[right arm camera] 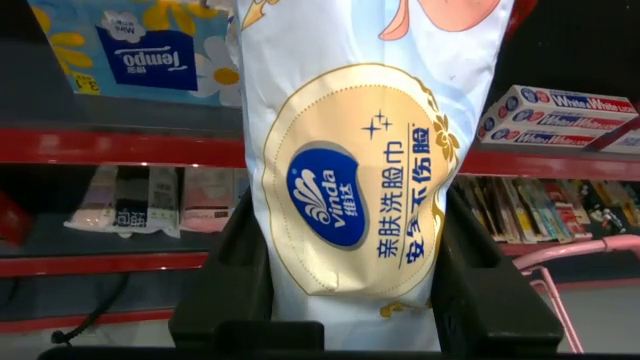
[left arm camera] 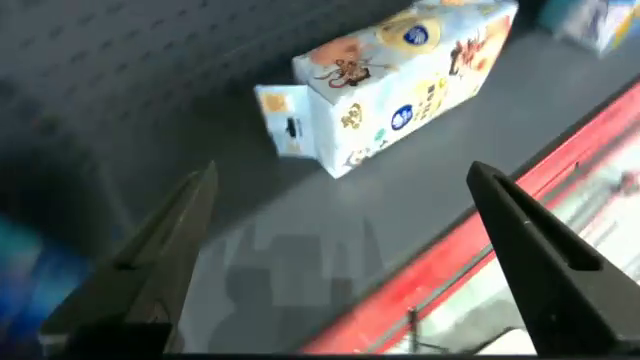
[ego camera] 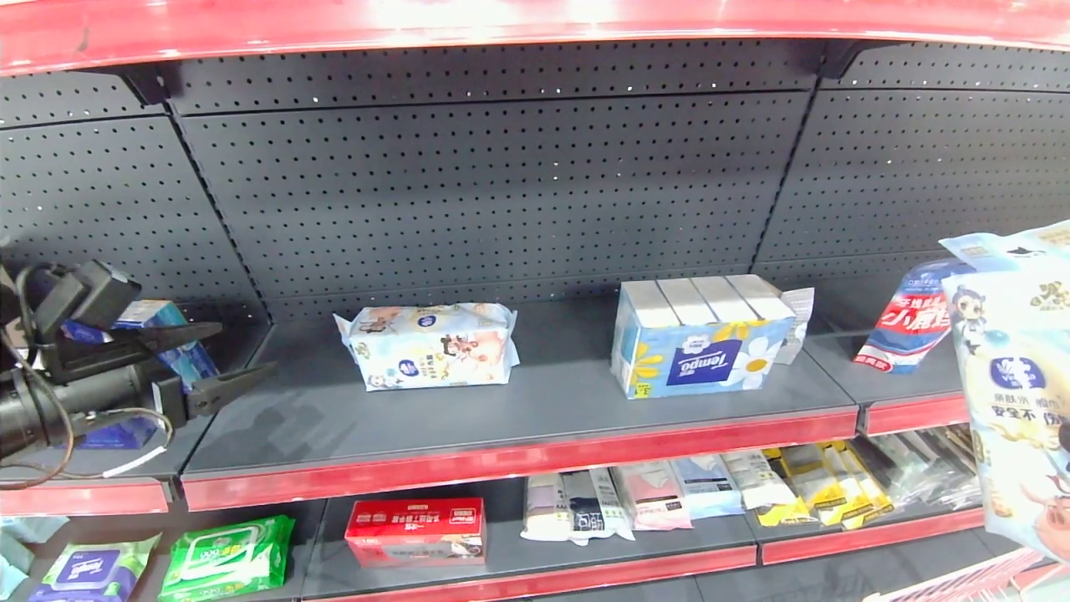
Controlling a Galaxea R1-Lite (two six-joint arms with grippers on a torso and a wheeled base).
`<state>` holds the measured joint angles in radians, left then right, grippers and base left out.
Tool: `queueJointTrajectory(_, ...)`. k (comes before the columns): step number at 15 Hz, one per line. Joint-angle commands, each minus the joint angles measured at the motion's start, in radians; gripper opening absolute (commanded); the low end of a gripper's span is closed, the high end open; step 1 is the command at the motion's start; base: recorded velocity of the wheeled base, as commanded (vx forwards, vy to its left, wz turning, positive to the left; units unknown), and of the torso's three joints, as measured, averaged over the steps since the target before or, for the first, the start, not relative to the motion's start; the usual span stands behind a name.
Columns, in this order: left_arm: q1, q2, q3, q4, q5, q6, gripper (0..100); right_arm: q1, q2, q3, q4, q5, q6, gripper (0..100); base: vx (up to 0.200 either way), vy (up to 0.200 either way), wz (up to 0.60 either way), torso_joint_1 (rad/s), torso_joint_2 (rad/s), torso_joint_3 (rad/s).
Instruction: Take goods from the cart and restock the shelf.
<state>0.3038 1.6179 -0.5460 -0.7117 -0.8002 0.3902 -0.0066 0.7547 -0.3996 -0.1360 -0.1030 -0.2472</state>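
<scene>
Clamping a tall white-and-pale-blue soft plastic pack (ego camera: 1016, 376) with cartoon print and a round cream label, my right gripper (right arm camera: 348, 250) has one black finger pressed against each side of it. I see the pack upright in the air at the near right, in front of the shelving and resting on nothing.

My left arm is stretched in from the near left, roughly level. My left gripper (ego camera: 242, 349) hovers just above the left part of the dark grey metal shelf board with a red front lip (ego camera: 518, 456). Its two pointed black fingers (left arm camera: 520, 240) are spread wide, with nothing between them and touching nothing.

On that board, right of the left gripper, a white soft wrapped pack with cartoon figures (ego camera: 430, 344) lies on its long side. Farther right, well apart from it, stands a blue-and-white block of tissue packs with a daisy print (ego camera: 702, 339). On the next board to the right lies a red-and-blue pouch (ego camera: 911, 322). Behind the left gripper, on the left-hand board, sits a blue carton (ego camera: 163, 322).

The lower shelf holds a green soft pack (ego camera: 227, 558), a flat red box (ego camera: 415, 531) and a row of flat packets (ego camera: 669, 497).
</scene>
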Motion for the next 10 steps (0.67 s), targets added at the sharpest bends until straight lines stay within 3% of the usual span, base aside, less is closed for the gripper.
queueJointTrajectory(1, -0.011, 0.206, -0.022, -0.058, -0.093, 0.085, 100, -0.023, 0.000, 0.008, 0.001, 0.000, -0.012, 0, 0.000, 0.000, 0.00, 0.000, 0.00, 0.000)
queueJointTrajectory(5, -0.054, 0.290, -0.094, -0.060, -0.123, 0.105, 100, -0.039, -0.071, 0.064, 0.012, 0.005, -0.017, 0, 0.000, 0.000, 0.00, 0.000, 0.00, 0.000)
queueJointTrajectory(8, -0.058, 0.352, -0.131, -0.061, -0.126, 0.151, 100, -0.039, -0.095, 0.091, 0.012, 0.003, -0.018, 0, 0.000, 0.000, 0.00, 0.000, 0.00, 0.000)
queueJointTrajectory(10, -0.066, 0.375, -0.160, -0.060, -0.128, 0.154, 100, -0.039, -0.103, 0.091, 0.013, 0.002, -0.017, 0, 0.000, 0.000, 0.00, 0.000, 0.00, 0.000)
